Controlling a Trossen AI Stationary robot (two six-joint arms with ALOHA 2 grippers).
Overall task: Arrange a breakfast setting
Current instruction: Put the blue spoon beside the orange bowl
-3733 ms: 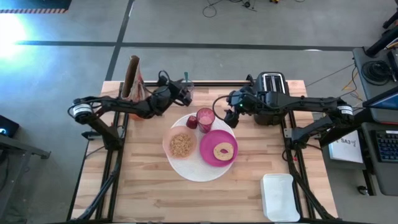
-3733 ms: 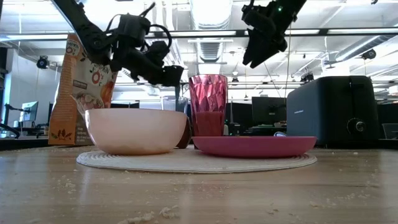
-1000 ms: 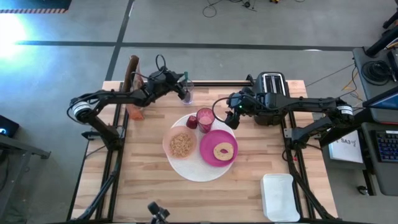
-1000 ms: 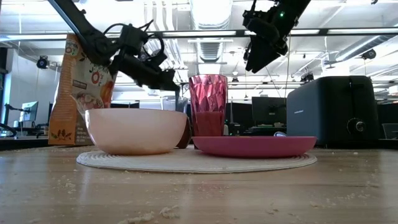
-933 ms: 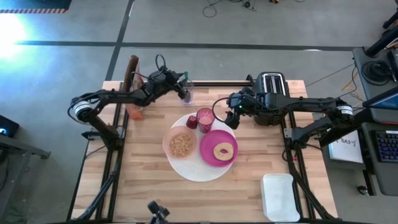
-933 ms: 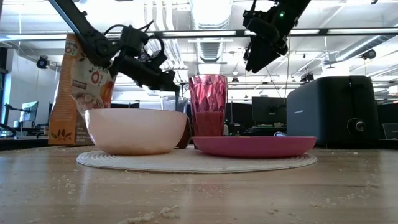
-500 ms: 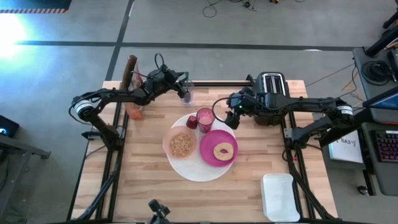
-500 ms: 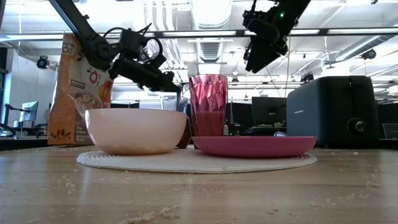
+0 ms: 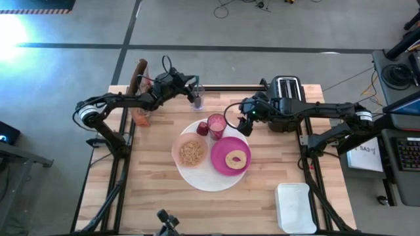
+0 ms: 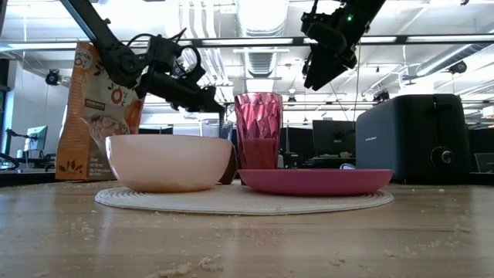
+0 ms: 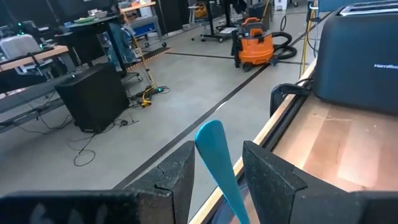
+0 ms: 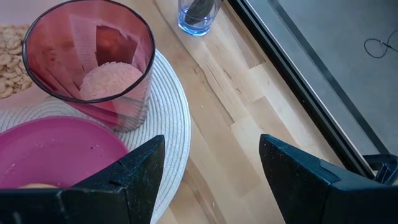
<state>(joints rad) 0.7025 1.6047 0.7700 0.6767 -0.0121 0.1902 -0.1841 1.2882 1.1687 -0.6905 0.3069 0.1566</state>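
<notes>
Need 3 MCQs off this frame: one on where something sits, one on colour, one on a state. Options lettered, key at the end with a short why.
1. Where is the bagel?
A. on the plate
B. in the bowl
C. on the toaster

2. What colour is the spoon handle?
A. red
B. teal
C. black

3. How does the right gripper stand?
A. shut on the cup
B. open, holding nothing
C. shut on the plate

Key:
1. A: the high view shows it in the middle of the magenta plate, beside the bowl of cereal.
2. B: the left wrist view shows a teal handle between the left gripper fingers.
3. B: the right wrist view shows the fingers wide apart above the mat, near the cup, nothing between them.
</notes>
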